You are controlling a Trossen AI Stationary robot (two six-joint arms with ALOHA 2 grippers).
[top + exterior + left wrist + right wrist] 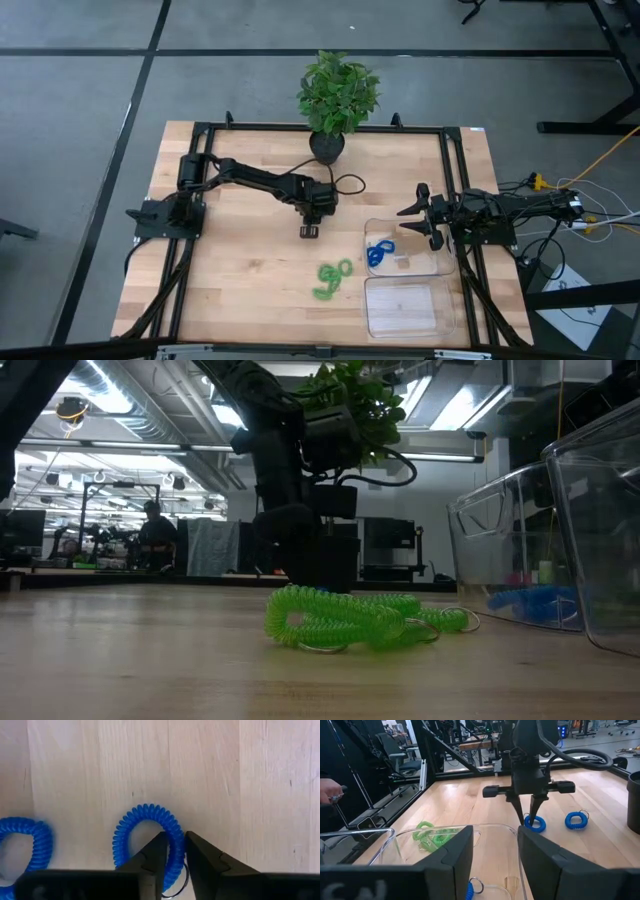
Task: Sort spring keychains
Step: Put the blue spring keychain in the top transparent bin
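My left gripper point(172, 857) is down at the middle of the wooden table point(240, 280), its fingers narrowed onto one side of a blue keychain point(150, 837); the coil sits between the tips, though I cannot tell whether it is truly pinched or only straddled. From overhead that blue keychain is hidden under the gripper point(309, 231). A second blue keychain point(576, 820) lies just beside it, cut off at the edge of my left wrist camera. The green keychains point(332, 278) lie bunched on the bare wood near the two clear trays point(405, 305); how many there are I cannot make out. More blue coils point(379, 253) rest in the tray farther from the front edge. My right gripper point(425, 216) waits over that tray's edge, fingers spread and empty. A potted plant point(337, 95) stands at the back.
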